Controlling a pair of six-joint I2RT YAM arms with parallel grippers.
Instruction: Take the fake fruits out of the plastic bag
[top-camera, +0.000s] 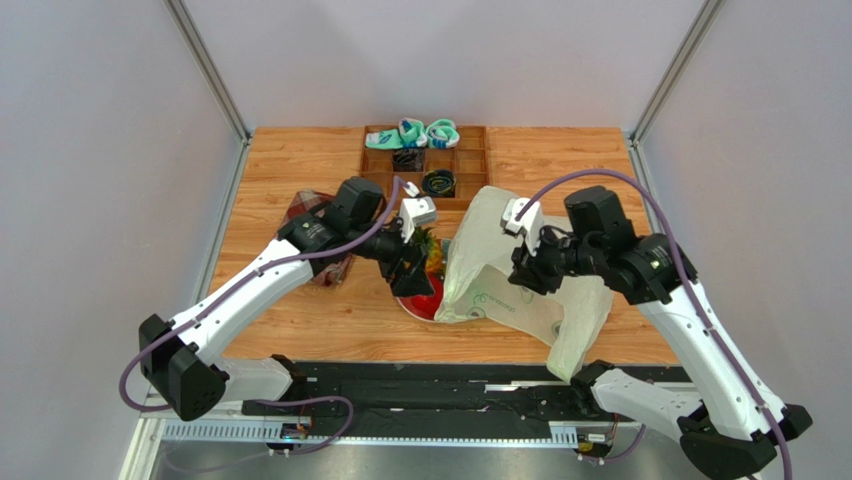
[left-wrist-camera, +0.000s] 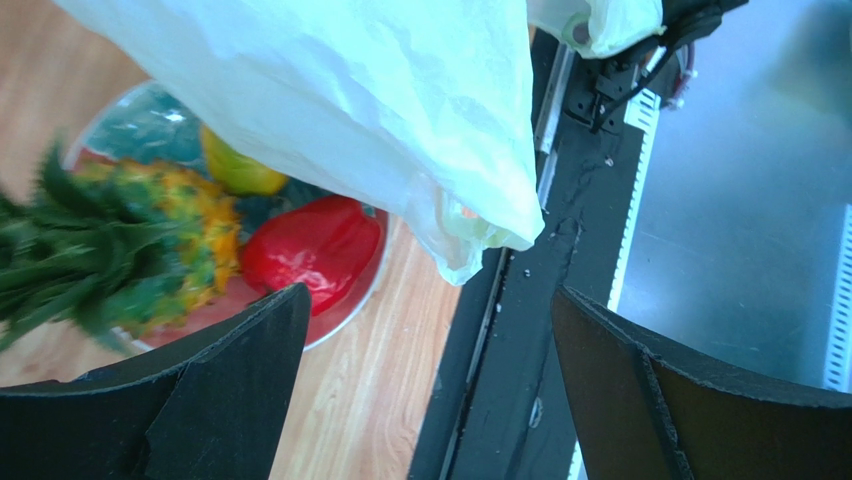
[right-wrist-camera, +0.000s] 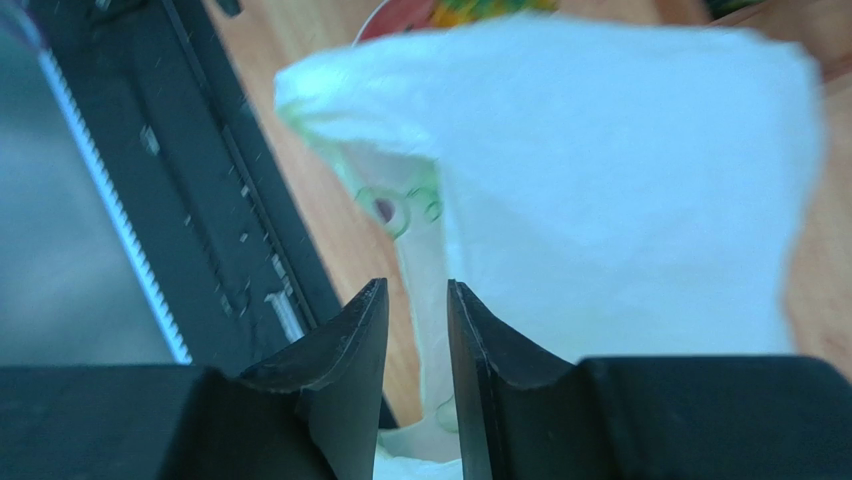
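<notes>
The plastic bag (top-camera: 520, 290) lies crumpled, right of a red plate (top-camera: 422, 305). My right gripper (top-camera: 525, 272) is closing on a fold of it. In the right wrist view the bag (right-wrist-camera: 620, 190) fills the middle and right of the frame and a strip runs between the nearly closed gripper (right-wrist-camera: 415, 285). On the plate (left-wrist-camera: 362, 298) lie a pineapple (left-wrist-camera: 150, 245), a red bell pepper (left-wrist-camera: 312, 250) and a yellow mango (left-wrist-camera: 235, 170), partly under the bag (left-wrist-camera: 350, 100). My left gripper (left-wrist-camera: 430, 295) is wide open and empty, hovering over the plate's near edge (top-camera: 410, 270). The other fruits are hidden.
A wooden compartment tray (top-camera: 475, 165) at the back holds teal-and-white socks (top-camera: 415, 133) and dark items. A red plaid cloth (top-camera: 312, 208) lies under my left arm. A black rail (top-camera: 450, 375) runs along the table's near edge.
</notes>
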